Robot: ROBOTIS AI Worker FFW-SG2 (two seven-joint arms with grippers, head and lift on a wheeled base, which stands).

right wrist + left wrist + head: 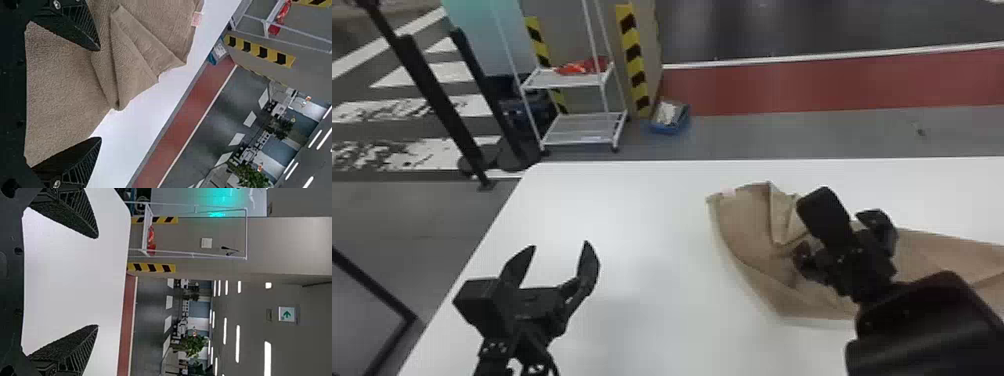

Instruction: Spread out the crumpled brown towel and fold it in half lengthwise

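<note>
Brown towel [747, 225] lies on the right part of the table [642, 210], between the far edge and the near side. Its left end sits roughly mid-table, well apart from the table's left edge; the other end runs out of the head view on the right, so I can't tell how far it reaches that way. It's only partly spread: the body is fairly flat, but the side toward the table's far edge has several pleats stacked over each other, with pointed folds and an uneven border. Small pale pink tag [728, 192] at the towel's far-left corner.

Right claw [832, 232] is above the towel, just beside the pleats. Its 2 fingers [80, 29] are spread wide, nothing clamped; right wrist view has brown cloth in the background across the gap. Can't tell if either fingertip touches the cloth.

Left claw [560, 245] is over the left part of the table, near the left edge and well apart from the towel. Its 2 fingers [76, 215] are wide apart too, gap empty.

Past the table's far-left corner, on the floor: white 2-shelf rack [584, 130] with a red item [582, 67] on the upper shelf. Blue bin [669, 129] beside it, pale stuff inside.
</note>
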